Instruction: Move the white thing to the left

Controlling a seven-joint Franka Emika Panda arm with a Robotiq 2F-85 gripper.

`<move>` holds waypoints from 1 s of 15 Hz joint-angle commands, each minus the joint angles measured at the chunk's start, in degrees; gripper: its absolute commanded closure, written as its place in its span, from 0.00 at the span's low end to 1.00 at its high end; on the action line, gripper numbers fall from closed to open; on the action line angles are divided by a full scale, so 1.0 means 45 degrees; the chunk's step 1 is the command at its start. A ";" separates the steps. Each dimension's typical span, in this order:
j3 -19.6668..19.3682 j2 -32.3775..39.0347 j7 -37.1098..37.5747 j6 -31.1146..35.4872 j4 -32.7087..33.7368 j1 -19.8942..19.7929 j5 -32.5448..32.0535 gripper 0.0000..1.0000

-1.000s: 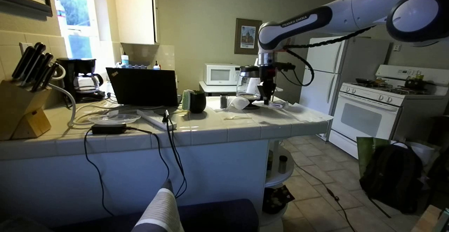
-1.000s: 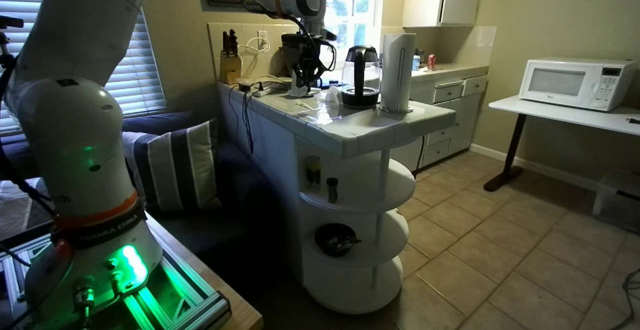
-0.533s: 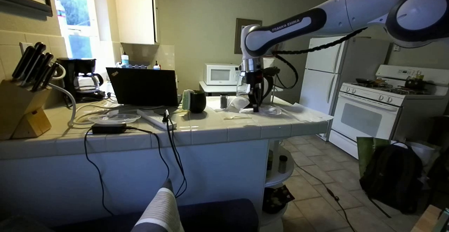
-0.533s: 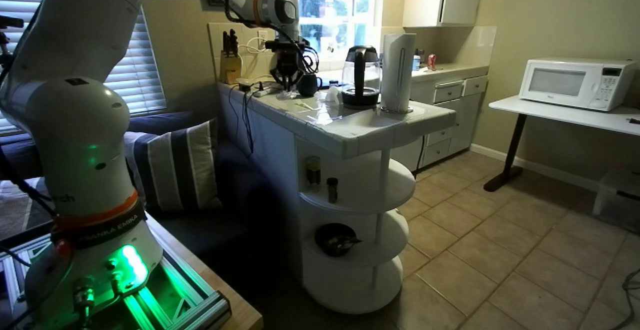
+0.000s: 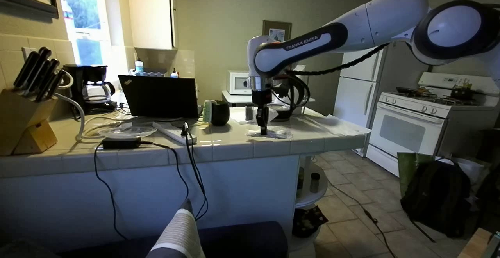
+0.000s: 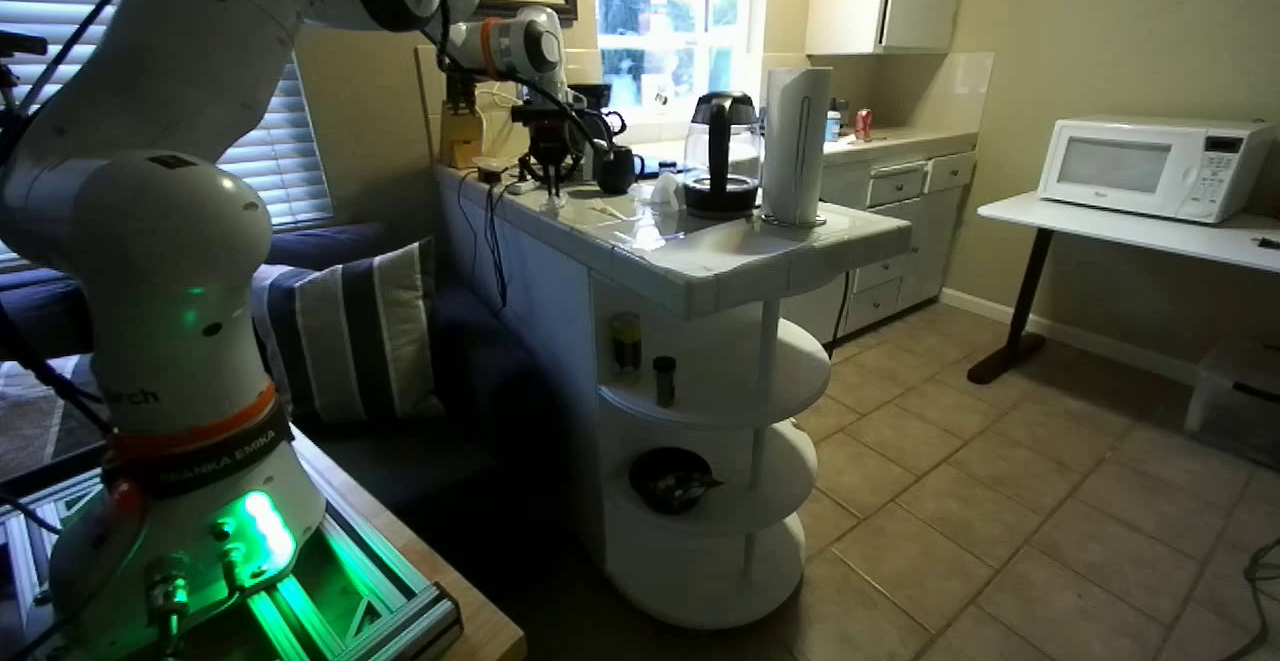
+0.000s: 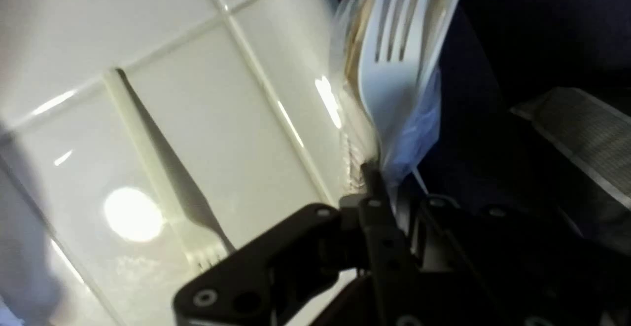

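The white thing appears to be a clear-wrapped packet of white plastic cutlery (image 7: 394, 79). In the wrist view its fork and knife stick out beyond my fingertips. My gripper (image 7: 382, 183) is shut on the packet's near end, which the fingers hide. In an exterior view, my gripper (image 5: 263, 128) points down and the packet (image 5: 279, 132) is low at the counter's front edge; I cannot tell if it touches the tiles. In an exterior view, my gripper (image 6: 553, 181) is left of the black mug (image 6: 618, 171), with the packet (image 6: 553, 203) small beneath it.
A loose white fork (image 7: 148, 143) lies on the tiled counter (image 5: 230, 145). A black mug with a brush (image 5: 221, 113), a laptop (image 5: 158, 96) and a power strip (image 5: 174, 133) are to the left. A kettle (image 6: 720, 166) and paper towel roll (image 6: 797, 146) stand nearby.
My gripper has moved left in both exterior views, with the cutlery packet in it, towards the counter's front edge. The mug has come into sight beside the gripper in one exterior view only. Other things have not moved.
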 commanded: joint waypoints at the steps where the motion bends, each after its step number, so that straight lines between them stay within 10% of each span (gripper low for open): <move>1: 0.0087 0.1349 -0.0448 0.0073 0.1799 0.0435 -0.0422 0.97; 10: -0.0104 0.4043 -0.1428 0.1247 0.5451 0.1122 -0.0658 0.97; 11: -0.0142 0.4222 -0.1451 0.1212 0.5773 0.1170 -0.0630 0.65; 15: -0.0416 0.4218 -0.1080 0.0971 0.6094 0.1306 -0.0798 0.42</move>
